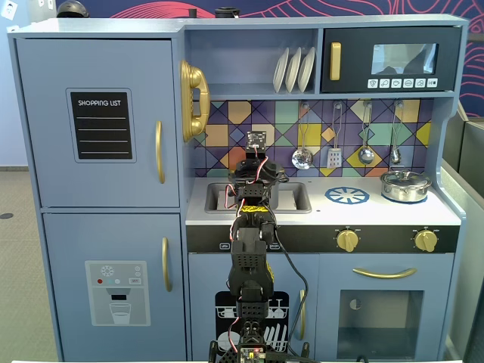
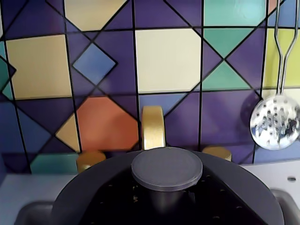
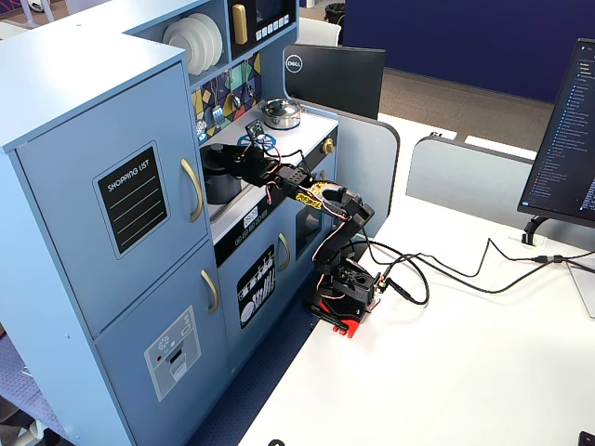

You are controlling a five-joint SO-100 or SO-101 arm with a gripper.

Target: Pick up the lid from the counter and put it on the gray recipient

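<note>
The lid [image 2: 79,187] is a dark gray matte disc with a round centre knob [image 2: 166,168]. It fills the bottom of the wrist view, lying level just in front of the gold faucet. My gripper [image 2: 166,204] shows only as black shapes tight against both sides of the knob's stem, shut on it. In a fixed view the gripper [image 3: 240,160] reaches over the sink, where the lid [image 3: 219,149] sits at the top of the gray pot [image 3: 219,186]. I cannot tell if the lid rests fully on the rim. In the front fixed view my arm [image 1: 253,178] hides both.
The gold faucet [image 2: 153,126] and its two knobs stand close behind the lid. A skimmer [image 2: 275,124] hangs on the tiled wall at the right. The small shiny silver pot [image 1: 405,185] stands on the counter's right side, beyond a blue burner [image 1: 347,196].
</note>
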